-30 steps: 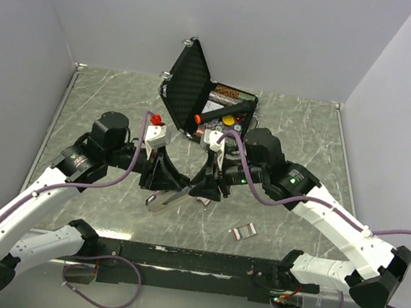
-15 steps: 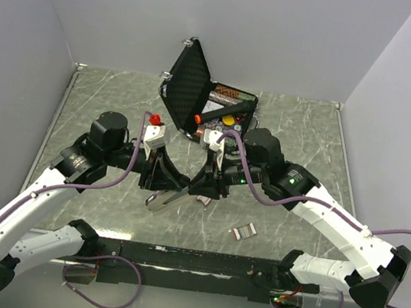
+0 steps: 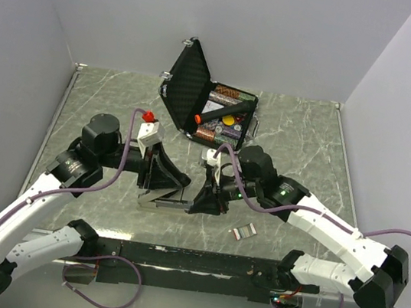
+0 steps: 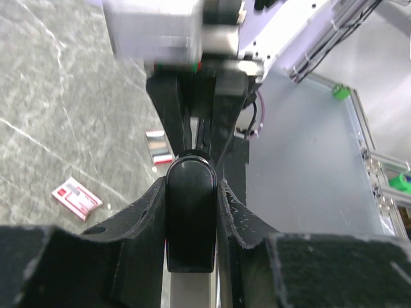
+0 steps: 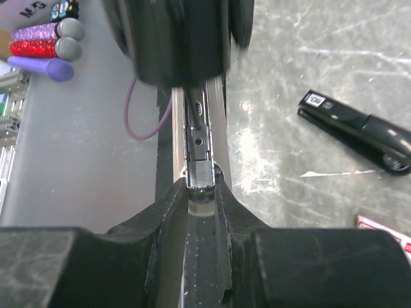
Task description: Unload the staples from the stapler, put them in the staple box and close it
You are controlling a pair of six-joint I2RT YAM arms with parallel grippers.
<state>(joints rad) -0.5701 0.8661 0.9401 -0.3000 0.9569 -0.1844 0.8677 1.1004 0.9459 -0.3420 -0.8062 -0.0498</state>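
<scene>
Silver-grey strip [image 3: 242, 233], likely staples, is lying nearest us on the marble table [image 3: 308, 138], just right of where the arms are meeting. Behind it we are seeing the stapler [image 3: 161, 200] held between 2 grippers at table centre. Left gripper [image 4: 191, 186] is clamping the stapler's black body, fingers tight on both sides. Right gripper [image 5: 200, 186] is pinching the metal staple rail [image 5: 198, 115] near its end block, fingers pressed against it. We are judging the step as swinging the stapler open. Left should be holding firm and right pulling the rail down with no twist, or it may jam or spill staples. Farthest back, the black case [image 3: 187, 82] is standing open.
</scene>
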